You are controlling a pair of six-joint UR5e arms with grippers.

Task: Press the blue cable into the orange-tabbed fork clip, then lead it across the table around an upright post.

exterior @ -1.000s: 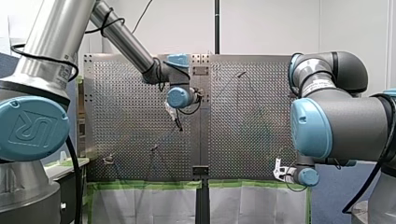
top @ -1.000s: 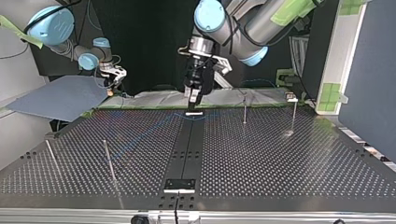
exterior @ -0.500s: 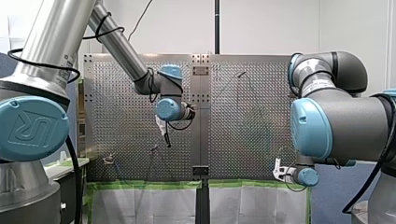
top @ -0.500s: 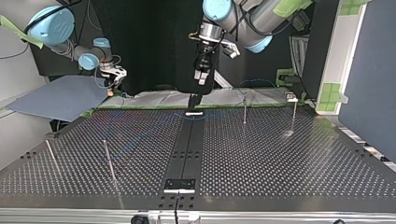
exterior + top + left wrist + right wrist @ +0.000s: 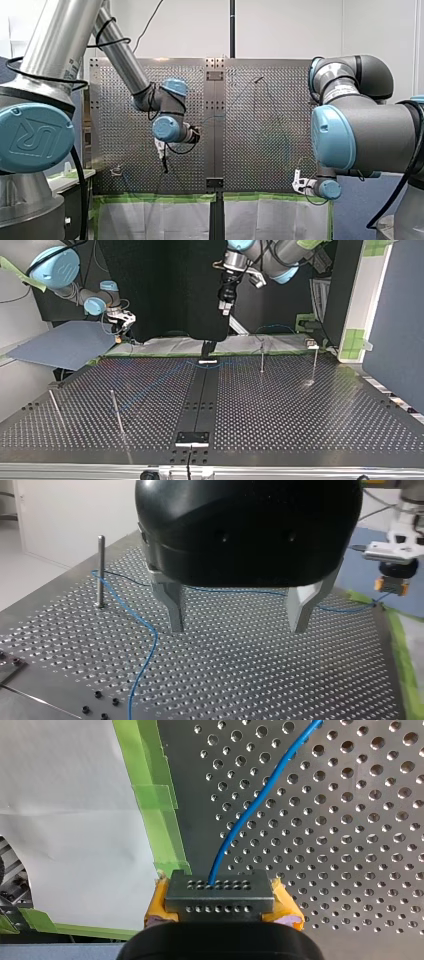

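Hovering above the perforated metal table (image 5: 260,680) with my left gripper (image 5: 239,630) — metal fingers spread wide, nothing between them. Under and beside it, a thin blue cable (image 5: 145,625) bent round a slim upright metal post (image 5: 101,570), one strand running off across the holes to my right gripper (image 5: 220,892). Pinched there between yellow pads (image 5: 159,907) — near the strip of green tape (image 5: 155,795) at the table's edge.
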